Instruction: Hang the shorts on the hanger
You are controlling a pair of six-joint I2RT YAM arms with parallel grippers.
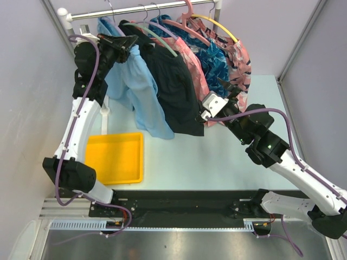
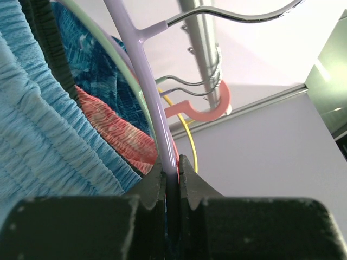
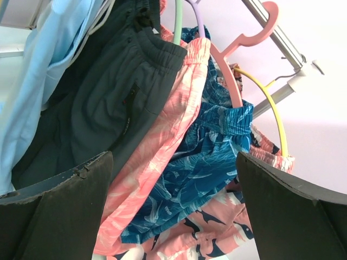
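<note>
The sky-blue shorts (image 1: 138,92) hang at the left end of the rail, their gathered waistband close beside my left gripper (image 2: 43,124). They also show at the left edge of the right wrist view (image 3: 38,65). The lavender hanger (image 2: 146,81) runs up from my left gripper (image 2: 171,165) to its silver hook (image 2: 233,16), which reaches toward the rail. That gripper (image 1: 127,43) is shut on the hanger's arm. My right gripper (image 1: 227,92) is open and empty, just in front of the hanging clothes (image 3: 173,162).
Black shorts (image 1: 173,86), pink patterned shorts (image 3: 173,124) and dark-blue patterned shorts (image 1: 217,59) hang on the metal rail (image 1: 141,10) from green (image 1: 157,38), pink (image 1: 190,19) and yellow (image 1: 217,24) hangers. A yellow tray (image 1: 115,157) lies at the near left.
</note>
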